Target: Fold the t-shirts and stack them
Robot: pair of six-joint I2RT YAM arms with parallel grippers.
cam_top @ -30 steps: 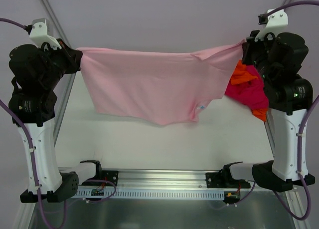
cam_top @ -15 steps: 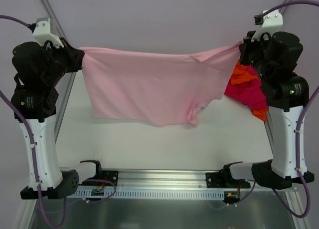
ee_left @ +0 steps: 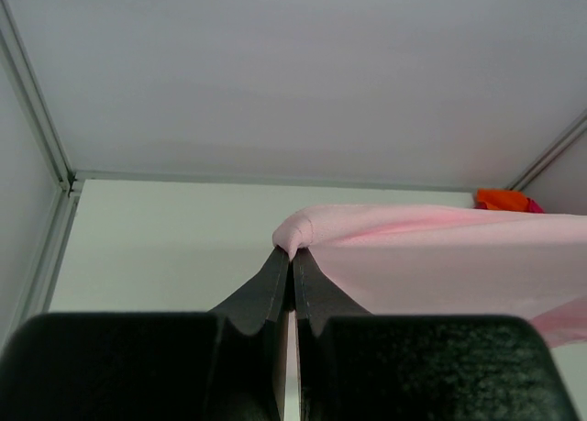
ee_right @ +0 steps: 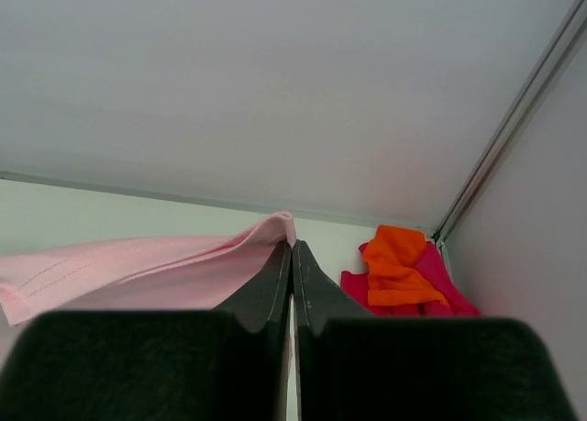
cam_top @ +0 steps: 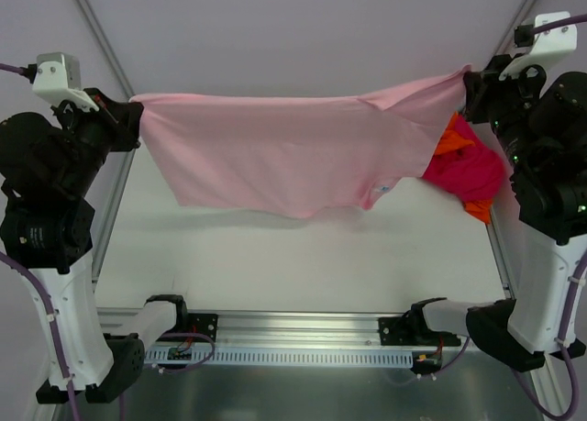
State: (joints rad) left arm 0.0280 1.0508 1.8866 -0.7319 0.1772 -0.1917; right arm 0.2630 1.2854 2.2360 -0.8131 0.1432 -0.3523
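The light pink t-shirt (cam_top: 284, 155) hangs stretched in the air between both arms, its lower edge sagging above the table. My left gripper (cam_top: 136, 105) is shut on its left corner; in the left wrist view the pink t-shirt (ee_left: 440, 247) bunches at the left gripper (ee_left: 293, 253). My right gripper (cam_top: 466, 80) is shut on the right corner, where the pink t-shirt (ee_right: 138, 265) meets the right gripper (ee_right: 292, 245). The magenta-red t-shirt (cam_top: 463, 169) lies crumpled at the table's right side with the orange t-shirt (cam_top: 452, 138) on it; the right wrist view shows the orange t-shirt (ee_right: 396, 260) over the magenta-red t-shirt (ee_right: 440, 288).
The white table (cam_top: 275, 256) lies under the hanging shirt. Metal frame posts (cam_top: 101, 36) rise at the back left and back right. The mounting rail (cam_top: 293, 334) with both arm bases runs along the near edge.
Both arms have risen and spread apart, lifting the pink t-shirt higher and pulling it tauter. The crumpled pile has not moved.
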